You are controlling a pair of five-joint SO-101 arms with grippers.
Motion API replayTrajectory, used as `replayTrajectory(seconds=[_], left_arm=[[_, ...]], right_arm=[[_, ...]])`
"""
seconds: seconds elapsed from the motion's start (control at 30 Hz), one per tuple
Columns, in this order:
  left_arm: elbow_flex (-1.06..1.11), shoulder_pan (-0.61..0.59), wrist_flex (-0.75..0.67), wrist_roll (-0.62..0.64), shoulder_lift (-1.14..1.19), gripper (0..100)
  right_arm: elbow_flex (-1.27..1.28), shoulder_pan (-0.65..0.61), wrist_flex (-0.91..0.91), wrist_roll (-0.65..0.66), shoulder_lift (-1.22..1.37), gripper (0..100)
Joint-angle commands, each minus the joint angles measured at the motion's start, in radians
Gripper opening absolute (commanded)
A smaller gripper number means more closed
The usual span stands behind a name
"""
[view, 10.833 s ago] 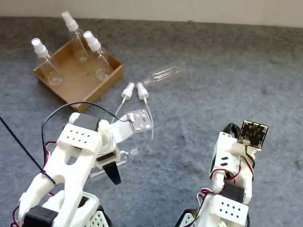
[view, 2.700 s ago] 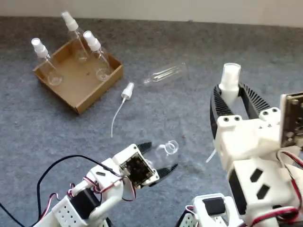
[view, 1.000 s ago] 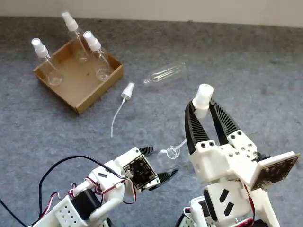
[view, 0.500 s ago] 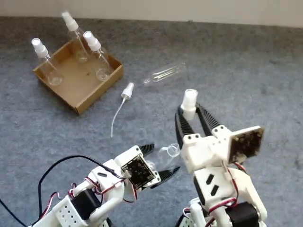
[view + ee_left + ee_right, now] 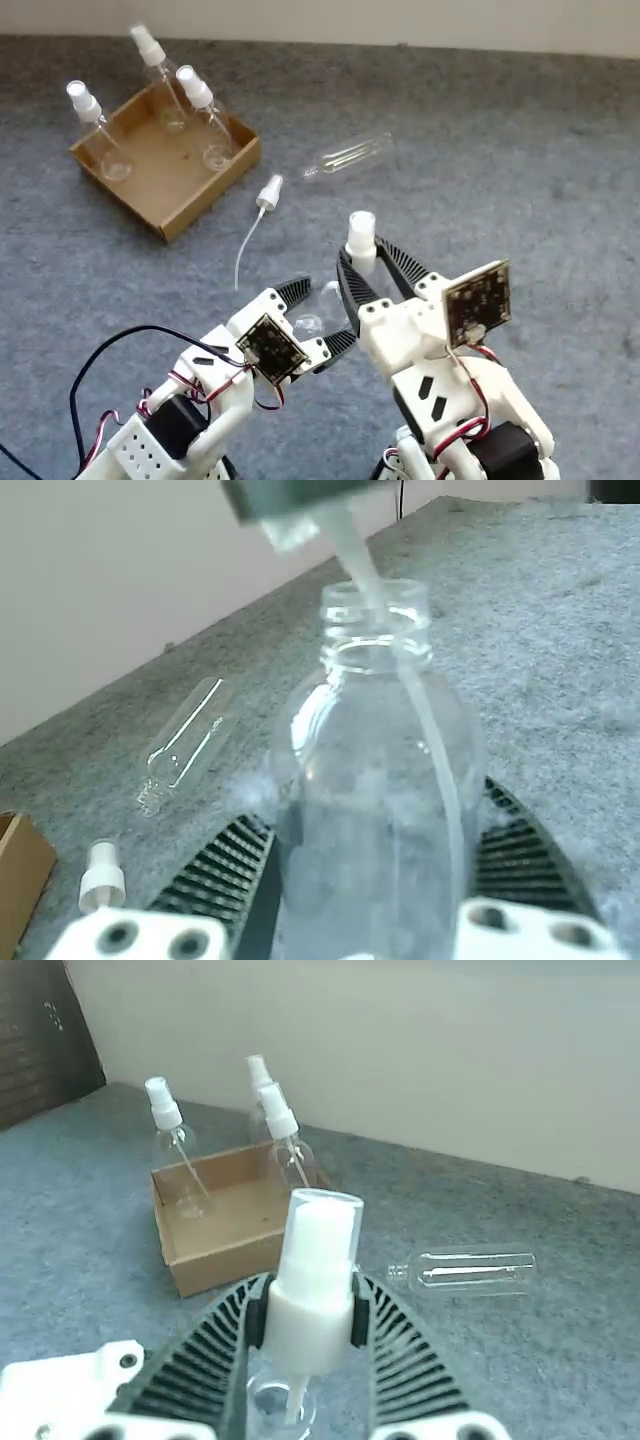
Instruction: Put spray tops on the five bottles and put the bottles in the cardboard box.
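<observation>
The right gripper [image 5: 364, 252] has carried a spray top [image 5: 360, 231] from the middle of the bench over to the bottle [image 5: 322, 300]. The top's tube [image 5: 428, 735] now runs down through the bottle's neck. The left gripper [image 5: 316, 316] has lifted that bottle upright off the bench, and only one of the two loose tops remains there.

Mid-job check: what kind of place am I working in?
Probably an indoor tabletop robot workbench: grey felt-like table cover, plain pale wall behind, and a cardboard box holding capped bottles.
</observation>
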Motion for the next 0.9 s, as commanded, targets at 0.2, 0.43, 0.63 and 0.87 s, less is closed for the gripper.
replayTrajectory(seconds=[0.2, 0.43, 0.63, 0.87], left_arm=[[0.021, -0.022, -0.058, 0.008, -0.005, 15], [0.021, -0.11, -0.058, 0.009, -0.005, 15], [0.019, -0.12, -0.058, 0.009, -0.007, 15], [0.019, -0.16, -0.129, 0.009, -0.007, 15]], right_arm=[[-0.015, -0.108, 0.139, 0.077, -0.001, 1.5], [-0.019, -0.111, 0.196, 0.077, -0.001, 13.1], [-0.016, -0.111, 0.196, 0.077, -0.001, 14.1], [-0.013, -0.111, 0.194, 0.078, -0.001, 14.1]])
